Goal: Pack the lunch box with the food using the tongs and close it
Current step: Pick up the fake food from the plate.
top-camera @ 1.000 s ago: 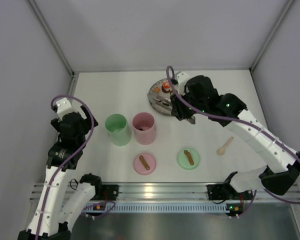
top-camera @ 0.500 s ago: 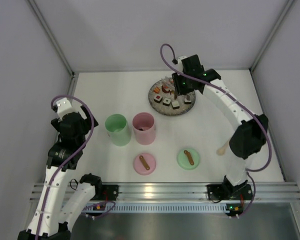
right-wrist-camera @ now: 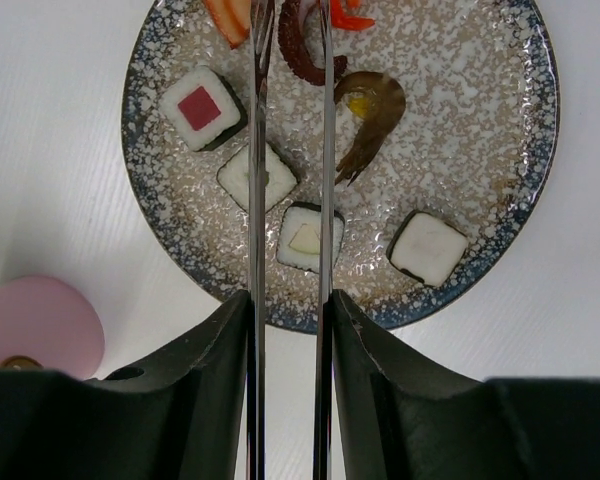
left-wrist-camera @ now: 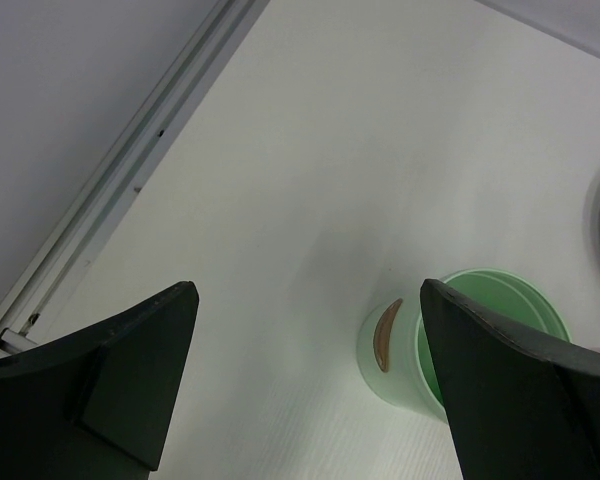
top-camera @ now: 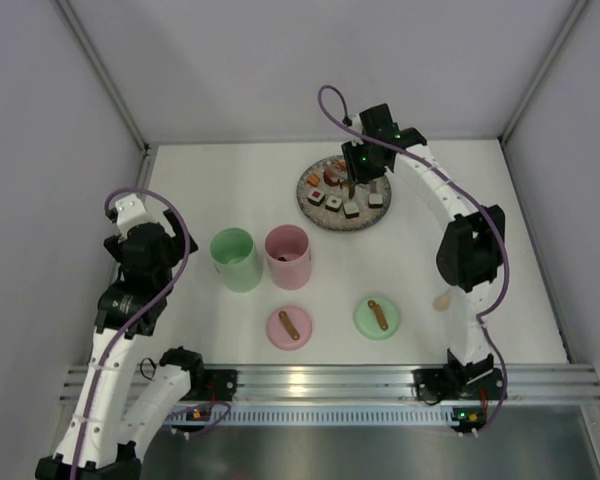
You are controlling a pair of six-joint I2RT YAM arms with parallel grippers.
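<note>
The speckled plate (right-wrist-camera: 500,190) holds the food: a red-centred roll (right-wrist-camera: 201,107), a plain white roll (right-wrist-camera: 427,246), a yellow-centred roll (right-wrist-camera: 310,238), a brown shrimp (right-wrist-camera: 370,110) and a dark red tentacle (right-wrist-camera: 298,50). My right gripper (right-wrist-camera: 290,298) is shut on the silver tongs (right-wrist-camera: 258,150). Their two arms run out over the plate and straddle the tentacle; their tips are cut off at the top edge. In the top view this gripper (top-camera: 365,165) hangs over the plate's far side. The lunch box stands as a pink cup (top-camera: 287,256) and a green cup (top-camera: 236,259). My left gripper (left-wrist-camera: 308,290) is open and holds nothing, left of the green cup (left-wrist-camera: 480,340).
A pink lid (top-camera: 289,325) and a green lid (top-camera: 376,317) lie near the front edge. Something dark sits inside the pink cup. A wooden spoon (top-camera: 443,298) shows partly behind the right arm. Walls close in the table at the back and both sides.
The right arm has swung from the plate's near right side to its far side, tongs still in its grip, and shifted only slightly in the last half second. The left arm is still.
</note>
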